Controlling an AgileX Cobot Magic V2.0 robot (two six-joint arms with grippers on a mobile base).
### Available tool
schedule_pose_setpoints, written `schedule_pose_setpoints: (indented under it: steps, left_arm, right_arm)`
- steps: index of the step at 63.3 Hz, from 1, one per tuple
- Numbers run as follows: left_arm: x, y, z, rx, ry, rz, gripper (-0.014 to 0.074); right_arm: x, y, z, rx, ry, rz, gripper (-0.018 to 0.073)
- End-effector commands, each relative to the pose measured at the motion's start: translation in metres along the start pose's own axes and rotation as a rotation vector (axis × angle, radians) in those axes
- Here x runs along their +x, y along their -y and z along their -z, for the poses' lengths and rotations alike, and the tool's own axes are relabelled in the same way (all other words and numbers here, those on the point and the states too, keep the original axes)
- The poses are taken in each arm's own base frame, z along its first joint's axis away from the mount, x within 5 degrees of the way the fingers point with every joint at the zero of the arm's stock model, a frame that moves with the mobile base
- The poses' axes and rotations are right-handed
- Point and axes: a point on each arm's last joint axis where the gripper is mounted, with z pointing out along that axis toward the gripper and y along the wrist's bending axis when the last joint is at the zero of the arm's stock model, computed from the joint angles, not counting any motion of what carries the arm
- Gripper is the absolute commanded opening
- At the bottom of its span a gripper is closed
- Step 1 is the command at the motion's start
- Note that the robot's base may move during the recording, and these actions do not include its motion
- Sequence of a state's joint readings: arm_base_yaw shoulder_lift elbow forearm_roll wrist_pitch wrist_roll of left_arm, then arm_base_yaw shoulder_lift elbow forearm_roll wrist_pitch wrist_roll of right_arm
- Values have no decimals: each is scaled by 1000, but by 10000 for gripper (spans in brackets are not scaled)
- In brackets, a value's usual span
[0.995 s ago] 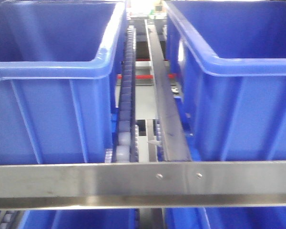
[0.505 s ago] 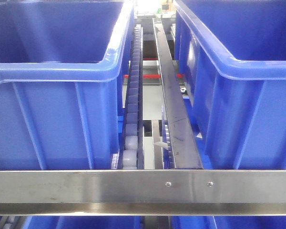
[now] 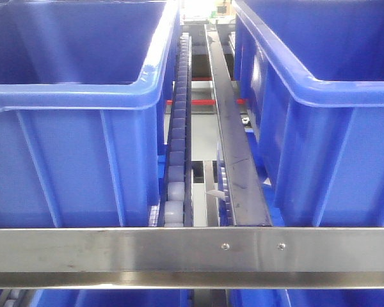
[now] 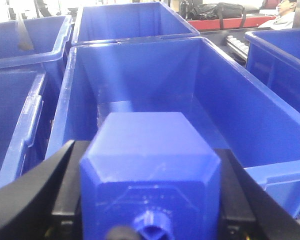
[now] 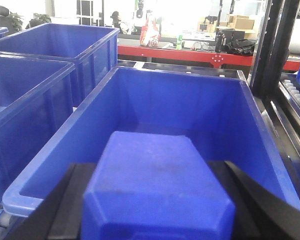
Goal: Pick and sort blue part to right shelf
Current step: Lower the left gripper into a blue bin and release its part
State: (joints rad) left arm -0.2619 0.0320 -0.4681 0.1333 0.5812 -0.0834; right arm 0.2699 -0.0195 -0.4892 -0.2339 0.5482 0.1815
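A blue part (image 4: 149, 167), a chunky block with bevelled edges, fills the bottom of the left wrist view. My left gripper (image 4: 150, 155) is shut on it, with a black finger (image 4: 65, 180) on each side. It hangs over the near end of a long blue bin (image 4: 140, 85). My right gripper (image 5: 157, 175) is shut on a second blue part (image 5: 157, 187) above another blue bin (image 5: 180, 107). The front view shows a shelf level with a bin on the left (image 3: 70, 115) and one on the right (image 3: 333, 128), but neither gripper.
A steel crossbar (image 3: 115, 252) runs across the front of the shelf. Between the two bins lie a roller track (image 3: 178, 141) and a steel rail (image 3: 233, 141). More blue bins (image 4: 20, 45) stand beside and behind. A dark upright post (image 5: 270, 45) rises at the right.
Between one second and half a second ago the front view shifted, and the bins and rail slid right in the image. Since then nothing has moved.
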Motion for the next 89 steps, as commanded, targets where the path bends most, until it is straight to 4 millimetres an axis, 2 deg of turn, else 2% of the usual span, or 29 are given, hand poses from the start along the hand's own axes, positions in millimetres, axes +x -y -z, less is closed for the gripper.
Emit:
schedule_pose_setpoints:
  steps: [1,29,34,39,46,51,63,74,81,89]
  left_arm:
    - [-18,0,2,7,117,7,388]
    - [-24,1,1,12,173,6,388]
    - [-34,1,-5,13,152,5,388]
    - [-50,2,-22,15,100,1,388]
    - [-78,4,-60,19,-4,1,388]
    - [-92,8,-94,36,-130,43,388]
    - [-98,16,-187,51,-382,83,388]
    - [-84,23,-269,47,-514,76,388]
    - [-64,26,-309,45,-592,71,388]
    - [-42,27,-342,38,-651,68,388]
  right_arm:
    - [-17,0,6,-3,123,16,236]
    - [-17,0,6,-3,124,16,236]
    - [-17,0,6,-4,126,16,236]
    - [-17,0,6,-4,126,16,236]
    - [-17,0,6,-4,131,16,236]
    - [-17,0,6,-5,133,16,236]
    - [-18,0,6,-6,138,16,236]
    - [-18,0,6,-6,138,16,236]
    - [-18,0,6,-6,137,16,236]
    - [-18,0,6,-5,136,16,236]
